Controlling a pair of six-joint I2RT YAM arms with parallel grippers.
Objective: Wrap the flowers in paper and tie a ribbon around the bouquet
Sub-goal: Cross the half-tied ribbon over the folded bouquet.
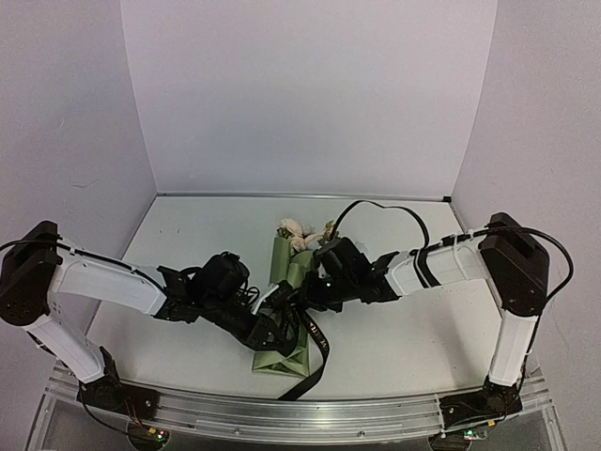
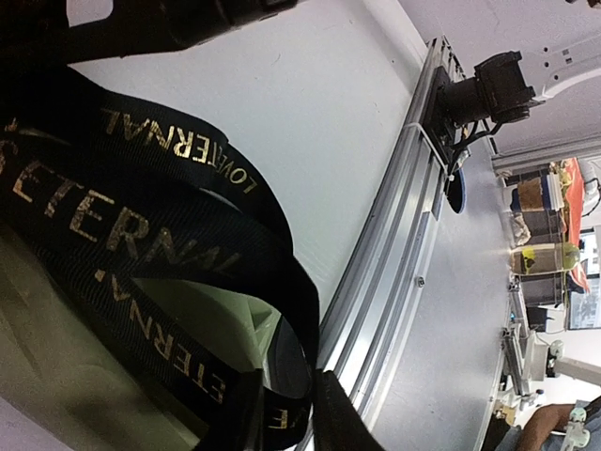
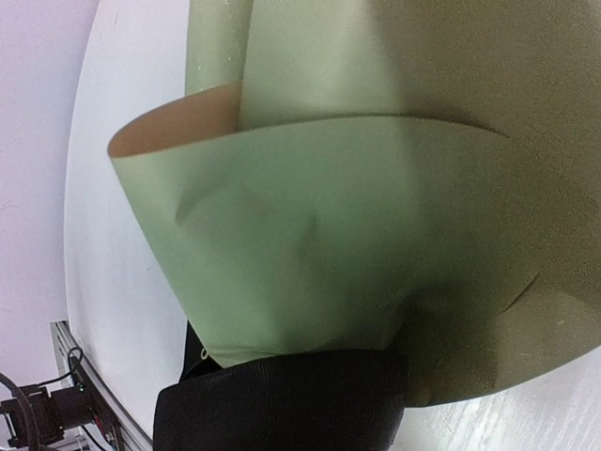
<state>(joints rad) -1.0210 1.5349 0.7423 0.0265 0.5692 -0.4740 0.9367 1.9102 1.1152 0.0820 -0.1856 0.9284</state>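
Observation:
The bouquet (image 1: 282, 282) lies mid-table: an olive-green paper (image 1: 280, 362) cone, with the flowers' cream blooms (image 1: 295, 230) at its far end. In the right wrist view the paper (image 3: 310, 235) fills the frame, its tan inside showing. The black ribbon (image 1: 315, 340) crosses the cone's near part and trails toward the rail. My left gripper (image 1: 286, 324) is at the ribbon. In the left wrist view the left gripper (image 2: 282, 413) has its jaws slightly parted, with a loop of gold-lettered ribbon (image 2: 141, 235) lying between them. My right gripper (image 1: 310, 289) rests on the cone, its fingers hidden by the black ribbon.
An aluminium rail (image 1: 300, 418) runs along the table's near edge, close to the left gripper in the left wrist view. White walls enclose the table (image 1: 188, 225) on three sides. The right arm's base (image 2: 488, 85) stands on the rail. A black band (image 3: 282, 404) lies under the paper's edge.

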